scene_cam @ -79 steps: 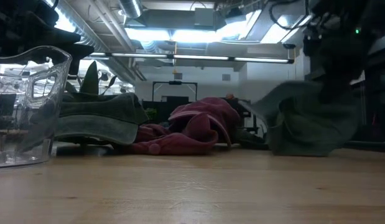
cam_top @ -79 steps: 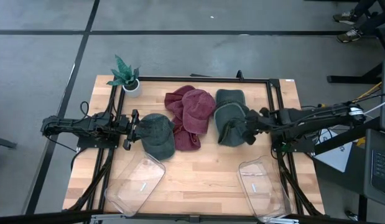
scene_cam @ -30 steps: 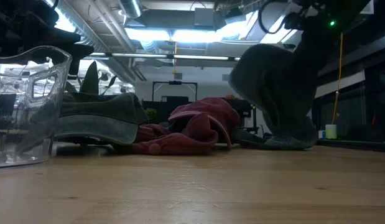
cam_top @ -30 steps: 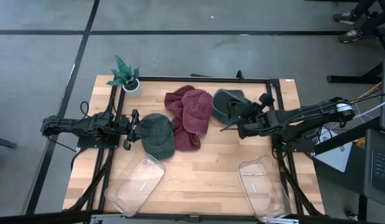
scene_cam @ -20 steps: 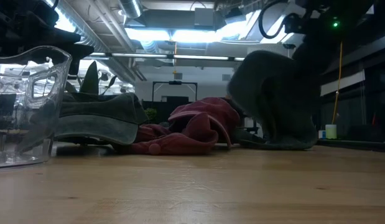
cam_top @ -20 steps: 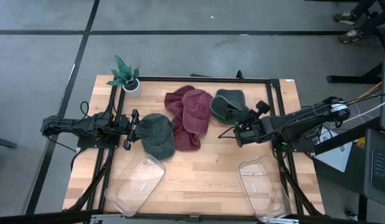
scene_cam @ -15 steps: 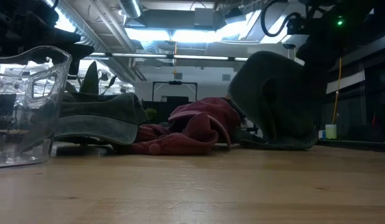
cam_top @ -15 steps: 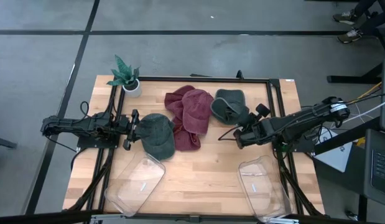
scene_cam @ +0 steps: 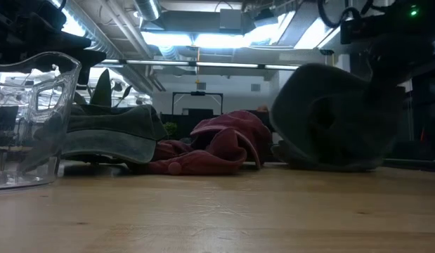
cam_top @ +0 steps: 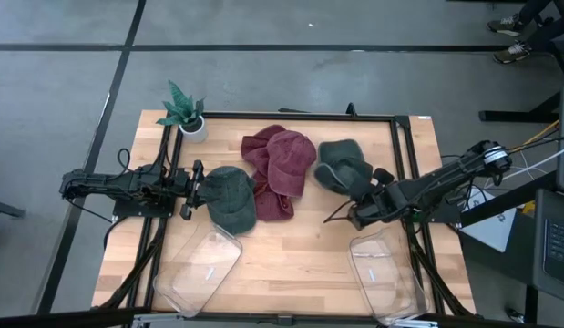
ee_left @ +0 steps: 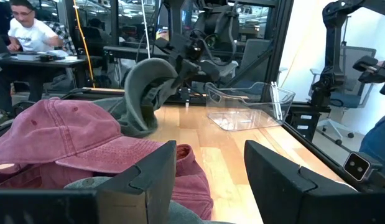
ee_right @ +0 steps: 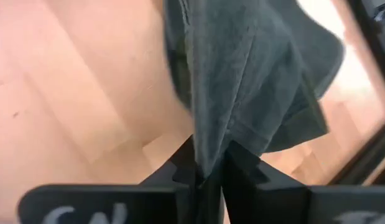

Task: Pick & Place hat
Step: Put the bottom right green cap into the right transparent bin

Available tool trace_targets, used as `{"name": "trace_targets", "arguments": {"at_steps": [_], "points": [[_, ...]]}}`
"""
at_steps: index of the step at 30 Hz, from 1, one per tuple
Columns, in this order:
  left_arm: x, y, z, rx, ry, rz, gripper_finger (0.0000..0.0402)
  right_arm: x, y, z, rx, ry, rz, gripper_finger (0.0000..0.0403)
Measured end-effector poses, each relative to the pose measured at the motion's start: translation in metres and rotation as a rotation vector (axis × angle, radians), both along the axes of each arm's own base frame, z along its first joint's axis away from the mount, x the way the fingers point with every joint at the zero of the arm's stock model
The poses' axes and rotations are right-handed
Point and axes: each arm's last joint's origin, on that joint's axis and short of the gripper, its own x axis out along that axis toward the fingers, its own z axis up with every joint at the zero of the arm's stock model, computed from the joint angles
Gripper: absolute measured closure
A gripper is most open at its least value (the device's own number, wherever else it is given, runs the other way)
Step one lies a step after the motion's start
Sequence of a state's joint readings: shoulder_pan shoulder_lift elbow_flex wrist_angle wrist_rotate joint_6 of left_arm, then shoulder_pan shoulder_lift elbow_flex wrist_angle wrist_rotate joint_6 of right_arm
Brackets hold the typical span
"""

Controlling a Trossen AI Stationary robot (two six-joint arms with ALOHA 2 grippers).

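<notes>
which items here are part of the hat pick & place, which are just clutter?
Job:
- right gripper, shut on green hat
- right bin, likely target
- left gripper, open at the other green hat
- left bin
- red hats

Clutter:
- potted plant

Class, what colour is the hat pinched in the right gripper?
Dark green hat, clearest in the right wrist view.

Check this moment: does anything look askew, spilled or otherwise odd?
Nothing spilled or damaged. The one oddity: the right gripper pinches only the fabric edge of a green hat, which hangs crumpled from its jaws. The left gripper rests at the other green hat. Both clear bins lie askew.
</notes>
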State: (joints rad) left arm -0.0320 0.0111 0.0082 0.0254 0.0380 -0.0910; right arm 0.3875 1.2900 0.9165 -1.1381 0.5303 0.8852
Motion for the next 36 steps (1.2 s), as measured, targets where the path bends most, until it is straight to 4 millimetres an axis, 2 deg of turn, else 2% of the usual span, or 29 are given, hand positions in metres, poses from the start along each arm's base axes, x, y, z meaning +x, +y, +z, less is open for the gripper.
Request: {"name": "trace_targets", "arguments": {"at_steps": [7, 13, 19, 28, 36], "points": [[0.0, 0.0, 0.0, 0.0, 0.0, 0.0, 0.0217, 0.001, 0.008, -0.006, 0.016, 0.028, 0.027, 0.035], [0.0, 0.0, 0.0, 0.0, 0.0, 0.0, 0.0217, 0.01, 0.015, -0.02, 0.132, 0.055, 0.056, 0.0337], [0.0, 0.0, 0.0, 0.0, 0.0, 0.0, 0.0217, 0.013, 0.022, -0.034, 0.234, 0.037, 0.12, 0.0272], [0.0, 0.0, 0.0, 0.0, 0.0, 0.0, 0.0217, 0.012, 0.022, -0.028, 0.243, 0.017, 0.175, 0.0165], [0.0, 0.0, 0.0, 0.0, 0.0, 0.0, 0.0217, 0.011, 0.024, -0.026, 0.339, 0.035, 0.211, 0.0103]]}}
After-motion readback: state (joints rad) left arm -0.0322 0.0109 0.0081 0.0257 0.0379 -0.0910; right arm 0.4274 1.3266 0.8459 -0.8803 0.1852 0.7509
